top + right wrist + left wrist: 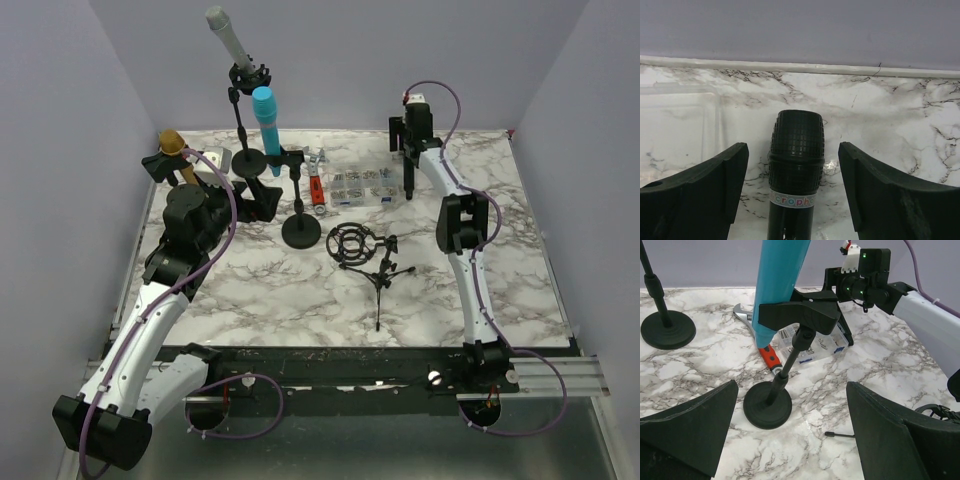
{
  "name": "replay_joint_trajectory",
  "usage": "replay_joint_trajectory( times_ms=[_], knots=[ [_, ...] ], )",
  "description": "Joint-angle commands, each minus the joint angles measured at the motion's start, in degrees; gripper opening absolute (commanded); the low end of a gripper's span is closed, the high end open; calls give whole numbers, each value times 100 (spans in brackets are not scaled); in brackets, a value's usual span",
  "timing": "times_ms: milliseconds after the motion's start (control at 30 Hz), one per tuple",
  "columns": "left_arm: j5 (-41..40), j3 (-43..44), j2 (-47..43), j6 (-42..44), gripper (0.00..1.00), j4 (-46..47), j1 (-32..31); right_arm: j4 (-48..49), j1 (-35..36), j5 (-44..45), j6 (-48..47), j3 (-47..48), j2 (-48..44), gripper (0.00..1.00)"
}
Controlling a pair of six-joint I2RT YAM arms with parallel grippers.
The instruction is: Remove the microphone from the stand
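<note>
while the left tool is spread before the cyan microphone clipped in its stand, a clear box of small parts is seen beyond. the right tool is spread around a black microphone lying untouched on the table. four microphones are counted, a grey microphone and a gold microphone among them.

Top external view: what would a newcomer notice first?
The turquoise microphone clipped in a short stand back of centre stands out, with a grey microphone raised on a taller stand behind it. In the right wrist view a black microphone sits in the open right claw, gaps on both sides.
</note>
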Motion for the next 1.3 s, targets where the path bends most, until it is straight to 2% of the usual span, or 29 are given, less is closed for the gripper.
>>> replay_joint_trajectory(
  times_ms=[0,100,233,500,700,867,967,1133,1267],
  knots=[
    [225,154,-76,-102,91,114,38,-248,-52,-79,36,172,-466,81],
    [260,131,-156,-148,91,136,38,-555,-57,-10,238,-37,-1032,82],
    [444,126,-291,-279,91,179,38,-881,-60,-79,1010,-995,-2087,82],
    [854,112,-419,-556,91,286,-68,-510,-58,-1060,2426,-4820,-4875,82],
    [1305,158,-406,-708,91,351,-350,-281,-60,-1889,3113,-7043,-6728,82],
    [1716,310,-215,-675,91,240,-579,-275,-58,-2696,3296,-8660,-8124,82],
    [1919,328,-58,-678,91,268,-660,-430,-57,-3373,3335,-9223,-8775,82],
    [2345,413,318,-798,91,271,-700,-697,-58,-3715,3430,-9989,-9743,81],
    [2951,476,696,-1062,90,444,-726,-123,-66,-4730,3652,-10800,-10422,78]
  ],
)
